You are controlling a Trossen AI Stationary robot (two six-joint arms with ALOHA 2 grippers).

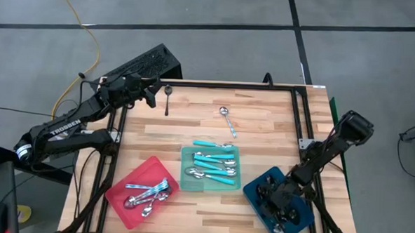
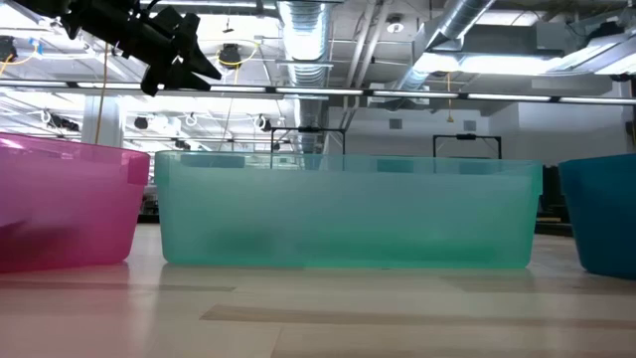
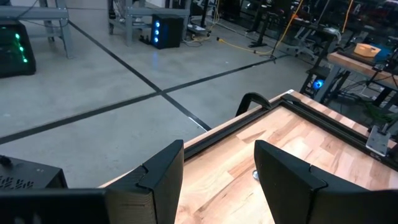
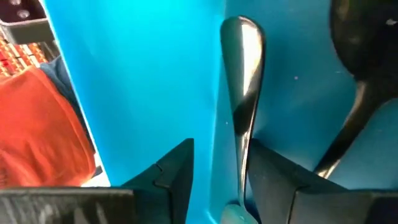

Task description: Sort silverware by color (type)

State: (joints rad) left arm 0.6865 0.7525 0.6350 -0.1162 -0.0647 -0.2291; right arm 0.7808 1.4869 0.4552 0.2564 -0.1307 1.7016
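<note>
My right gripper (image 1: 279,204) reaches down into the blue tray (image 1: 303,213), among dark spoons. In the right wrist view its fingers stand apart, with a dark spoon's handle (image 4: 244,93) between them, against the blue tray wall (image 4: 155,81). My left gripper (image 1: 150,94) hangs open above the table's far left corner, empty. Just right of it a dark spoon (image 1: 167,99) lies flat on the wood. A silver spoon (image 1: 227,121) lies loose mid-table. The teal tray (image 1: 186,173) holds several turquoise-handled spoons, and the red tray (image 1: 131,180) holds silver ones. My right gripper is open around the dark spoon's handle (image 4: 241,149), which runs along the inner side of one finger (image 4: 273,174). Whether that finger touches the handle, I cannot tell. The fingers slant down into the tray and lie along the spoon.
The three trays stand in a row along the table's near edge, as the low view shows: pink (image 2: 70,204), teal (image 2: 348,209), blue (image 2: 601,214). A black frame (image 1: 300,113) borders the table. Bare wood (image 1: 193,116) lies between the trays and the far edge.
</note>
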